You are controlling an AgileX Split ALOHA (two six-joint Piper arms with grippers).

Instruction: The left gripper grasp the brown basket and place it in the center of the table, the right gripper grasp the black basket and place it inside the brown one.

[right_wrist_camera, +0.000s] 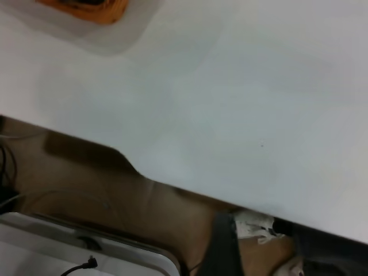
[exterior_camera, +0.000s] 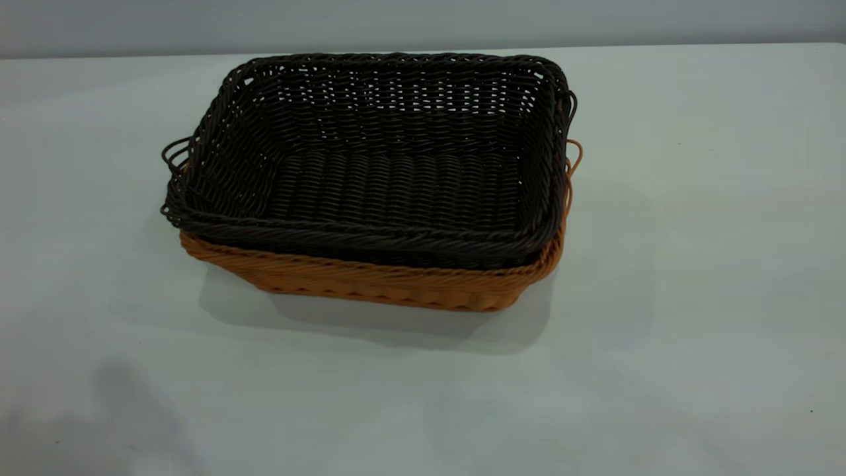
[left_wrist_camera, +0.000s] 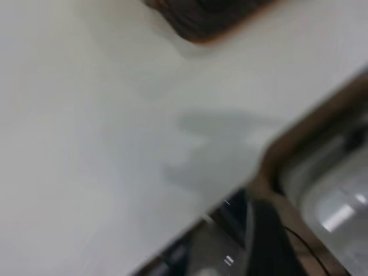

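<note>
I am looking at the black basket [exterior_camera: 383,165] sitting nested inside the brown basket [exterior_camera: 396,284] in the middle of the exterior view, slightly above centre, both resting on the white table [exterior_camera: 694,297]. The dark one is standing proud of the tan one, so only the tan near wall and its braided rim are showing beneath it, plus a thin tan loop handle at the right end and a dark loop handle at the left end. The pair is lying a little skewed, with the left end nearer the back edge of the table. I am seeing neither arm in the exterior view. In the left wrist view a blurred corner of the stacked baskets [left_wrist_camera: 201,20] is showing at the top of the frame, well apart from the table edge running across the lower right. In the right wrist view a tan corner [right_wrist_camera: 86,8] is peeking in at the upper left. Neither gripper is in any picture, so I cannot tell whether their fingers are spread or pressed together.
</note>
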